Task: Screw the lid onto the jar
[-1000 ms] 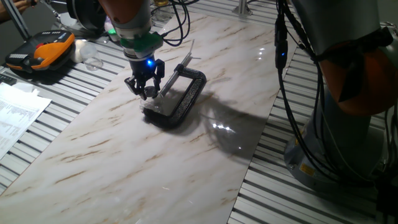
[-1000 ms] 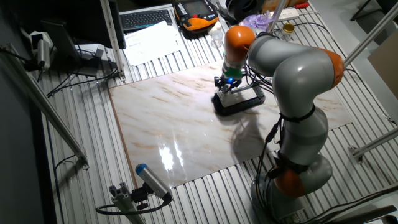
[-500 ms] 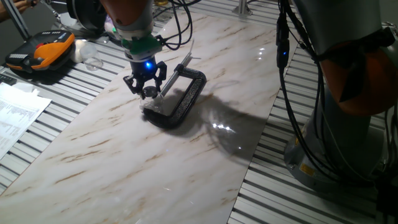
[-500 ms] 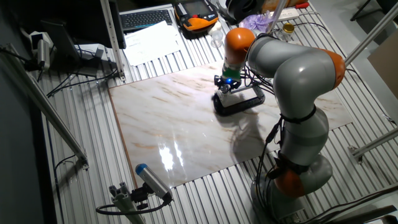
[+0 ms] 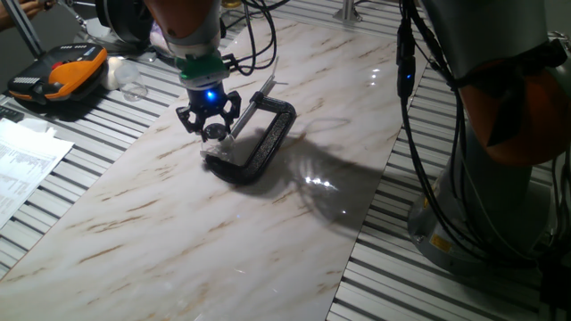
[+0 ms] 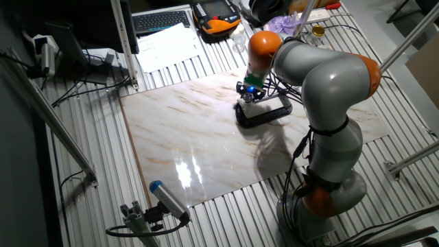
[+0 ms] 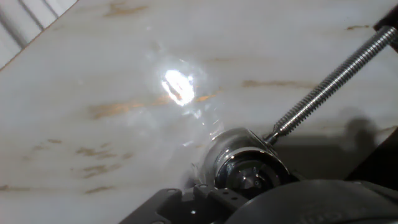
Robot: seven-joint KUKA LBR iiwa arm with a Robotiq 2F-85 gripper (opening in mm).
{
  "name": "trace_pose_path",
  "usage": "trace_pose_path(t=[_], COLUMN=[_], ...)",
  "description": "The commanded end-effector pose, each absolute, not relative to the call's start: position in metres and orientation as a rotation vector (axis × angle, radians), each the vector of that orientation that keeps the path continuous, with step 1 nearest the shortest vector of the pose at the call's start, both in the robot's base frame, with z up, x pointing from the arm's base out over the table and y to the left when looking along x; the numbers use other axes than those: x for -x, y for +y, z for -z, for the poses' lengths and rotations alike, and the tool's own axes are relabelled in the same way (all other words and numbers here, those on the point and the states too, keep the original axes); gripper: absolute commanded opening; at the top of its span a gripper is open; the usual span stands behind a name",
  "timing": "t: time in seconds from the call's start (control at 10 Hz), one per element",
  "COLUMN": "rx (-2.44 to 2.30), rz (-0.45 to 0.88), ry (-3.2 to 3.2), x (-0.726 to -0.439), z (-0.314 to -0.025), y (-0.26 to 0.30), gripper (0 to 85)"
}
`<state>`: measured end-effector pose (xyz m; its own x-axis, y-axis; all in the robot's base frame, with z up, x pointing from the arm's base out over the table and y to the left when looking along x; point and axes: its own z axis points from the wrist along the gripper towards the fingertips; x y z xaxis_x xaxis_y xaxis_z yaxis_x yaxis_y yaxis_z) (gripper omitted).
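Lid (image 7: 247,167) sits held in the gripper (image 5: 212,130) jaws just above the jar (image 5: 217,153), which is clamped at the near end of the black C-clamp (image 5: 264,138) on the marble table (image 5: 268,241), so screwing looks unfinished.

Silvery lid (image 7: 244,163), dark centre; black clamp (image 5: 264,143); white marble tabletop (image 5: 268,232), tan veins.
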<state>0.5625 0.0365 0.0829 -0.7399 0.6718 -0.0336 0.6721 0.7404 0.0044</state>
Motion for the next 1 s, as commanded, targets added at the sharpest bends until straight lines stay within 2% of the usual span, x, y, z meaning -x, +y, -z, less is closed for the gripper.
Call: trace_pose_path(t=[0.0,0.9], rx=[-1.2,-1.555], rz=[0.017,0.043], ry=[2.868,2.692], x=[-0.5625,-0.5624], z=[-0.0831,-0.0828], y=[0.0363,0.0365], gripper=[51.0,51.0])
